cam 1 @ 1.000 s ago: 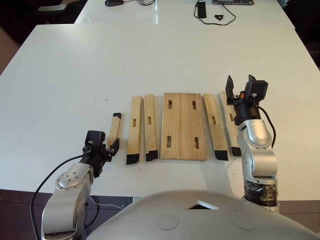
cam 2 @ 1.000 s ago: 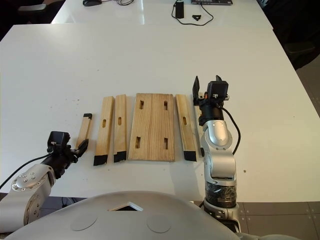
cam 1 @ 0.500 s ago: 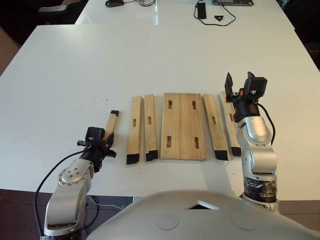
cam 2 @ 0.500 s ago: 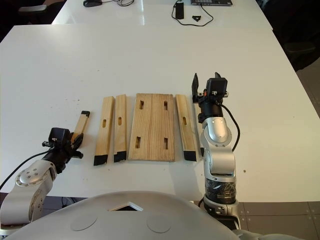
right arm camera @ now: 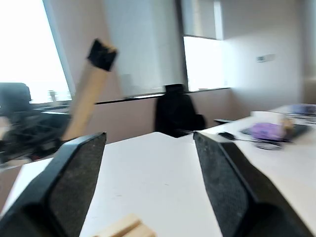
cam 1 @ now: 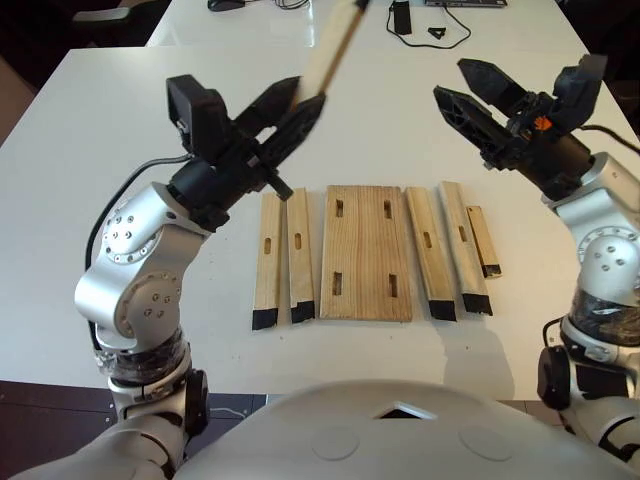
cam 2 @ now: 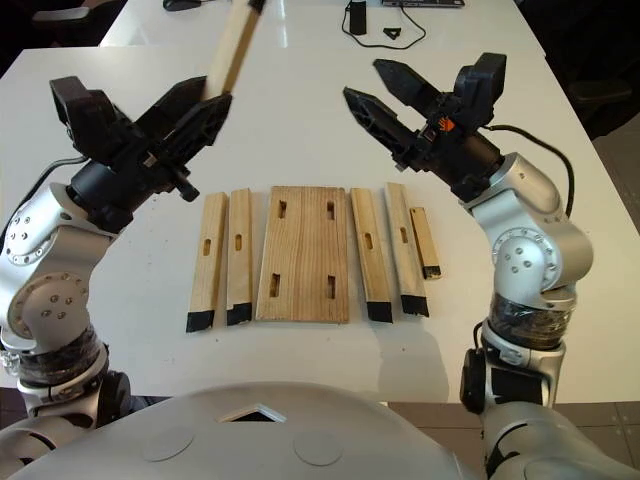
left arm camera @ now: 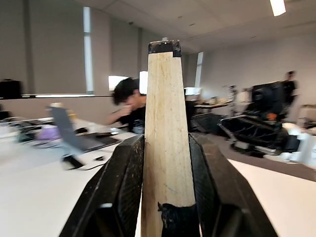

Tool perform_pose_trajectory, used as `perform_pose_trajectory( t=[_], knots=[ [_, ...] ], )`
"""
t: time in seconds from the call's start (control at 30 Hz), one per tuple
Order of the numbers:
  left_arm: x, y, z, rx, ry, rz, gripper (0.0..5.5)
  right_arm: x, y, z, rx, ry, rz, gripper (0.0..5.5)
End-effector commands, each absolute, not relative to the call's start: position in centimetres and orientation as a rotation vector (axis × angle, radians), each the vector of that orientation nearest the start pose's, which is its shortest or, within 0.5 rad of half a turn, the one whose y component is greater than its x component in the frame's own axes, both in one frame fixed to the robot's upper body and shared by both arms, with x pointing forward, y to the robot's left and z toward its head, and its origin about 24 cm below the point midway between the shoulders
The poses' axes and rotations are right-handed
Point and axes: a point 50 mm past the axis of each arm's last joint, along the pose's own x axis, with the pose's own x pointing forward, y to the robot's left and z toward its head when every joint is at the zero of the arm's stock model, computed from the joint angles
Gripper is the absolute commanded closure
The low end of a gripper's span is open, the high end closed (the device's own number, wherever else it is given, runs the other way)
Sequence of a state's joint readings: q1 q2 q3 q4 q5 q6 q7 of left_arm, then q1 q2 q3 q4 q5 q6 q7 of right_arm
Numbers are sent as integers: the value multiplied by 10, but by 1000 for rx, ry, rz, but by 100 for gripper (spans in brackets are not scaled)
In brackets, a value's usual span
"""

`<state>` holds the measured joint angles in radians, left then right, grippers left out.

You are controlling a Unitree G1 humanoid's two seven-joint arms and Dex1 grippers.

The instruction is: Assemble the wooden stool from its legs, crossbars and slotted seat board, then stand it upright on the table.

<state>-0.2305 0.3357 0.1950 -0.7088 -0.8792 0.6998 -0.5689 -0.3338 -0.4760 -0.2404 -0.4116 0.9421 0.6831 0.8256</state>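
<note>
— Where does everything lie?
— The seat board (cam 1: 366, 252) lies flat near the white table's (cam 1: 120, 150) front edge, with legs (cam 1: 270, 262) on either side. A second table (cam 1: 250, 25) stands behind.
— What has changed?
— The left gripper (cam 1: 303, 98), low a second ago, now clamps a crossbar (cam 1: 330, 45) aloft. The right gripper (cam 1: 450, 80) has risen too, spread and empty.
— And the wrist view?
— Its pads (left arm camera: 123, 187) squeeze the crossbar's sides.

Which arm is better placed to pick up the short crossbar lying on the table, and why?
Right. The right gripper is open, empty, on the side where that short crossbar lies; the left gripper is shut on the raised crossbar, beyond the seat board.
</note>
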Motion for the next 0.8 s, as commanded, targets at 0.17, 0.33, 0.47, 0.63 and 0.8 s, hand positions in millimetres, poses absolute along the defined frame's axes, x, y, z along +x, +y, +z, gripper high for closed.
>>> perform_pose_trajectory(
  t=[0.17,0.33,0.47,0.63,0.8],
  knots=[
    [210,114,219,-368,-209,-1372,419,235,-156,224,280,-188,1482,228],
    [214,115,211,-378,-145,-1405,419,233,-156,221,250,-170,1518,228],
    [214,117,205,-371,-124,-1395,419,229,-157,221,252,-163,1551,228],
    [209,116,199,-332,-101,-1414,419,233,-160,232,295,-191,1545,228],
    [210,114,197,-291,-100,-1420,419,234,-161,235,296,-169,1569,228]
  ],
)
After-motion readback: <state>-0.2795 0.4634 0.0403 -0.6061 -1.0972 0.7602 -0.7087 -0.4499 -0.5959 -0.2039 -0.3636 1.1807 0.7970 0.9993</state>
